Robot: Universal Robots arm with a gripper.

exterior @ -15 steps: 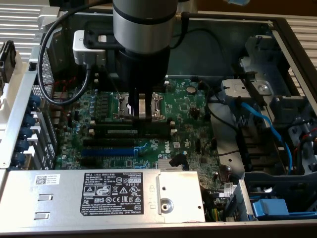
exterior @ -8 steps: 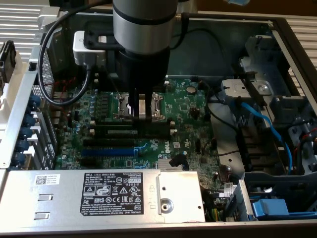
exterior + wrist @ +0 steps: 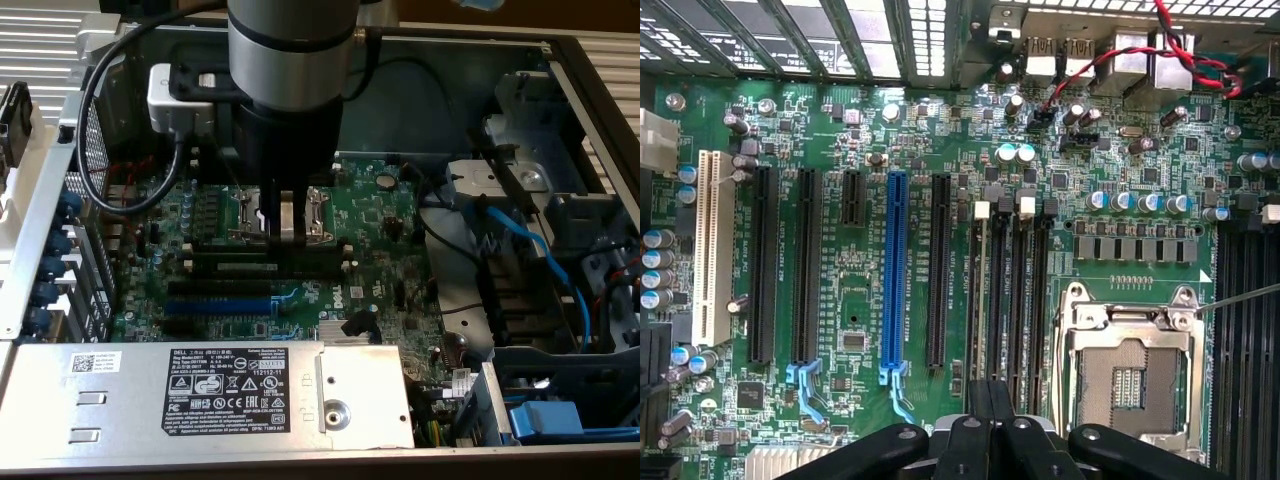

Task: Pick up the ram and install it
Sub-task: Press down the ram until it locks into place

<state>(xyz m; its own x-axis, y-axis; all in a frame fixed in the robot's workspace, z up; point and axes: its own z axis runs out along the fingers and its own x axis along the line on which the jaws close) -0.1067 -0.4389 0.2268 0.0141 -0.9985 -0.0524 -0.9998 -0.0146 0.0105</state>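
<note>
**Desk:** What's in front of you?

**Me:** An open computer case [image 3: 560, 60] with the arm [image 3: 290, 60] reaching straight down into it. The motherboard [image 3: 380, 220] lies flat on the case floor, and a grey power supply box [image 3: 200, 385] sits along the near edge.

**Desk:** Where's the tool?

**Me:** The gripper [image 3: 285, 232] is down at the bank of black memory slots [image 3: 1030, 300]. That bank runs between the blue slot [image 3: 895, 270] and the processor socket [image 3: 1130, 370].

**Desk:** And the ram?

**Me:** In the exterior view the ram [image 3: 240, 267] is a long dark-green strip. It lies along the slots, directly under the fingertips.

**Desk:** Are you holding it?

**Me:** The fingers are closed right together. They don't pinch the stick's top edge; at most they bear on it.

**Desk:** So which step is this?

**Me:** I judge it's the install, with the pickup done. The stick is at the slot, but I can't confirm it's seated.

**Desk:** What does seating call for?

**Me:** I reckon a straight, even push with the stick square to the slot. The white end clips [image 3: 982, 210] have to latch, and tilt could jam one end.
</note>
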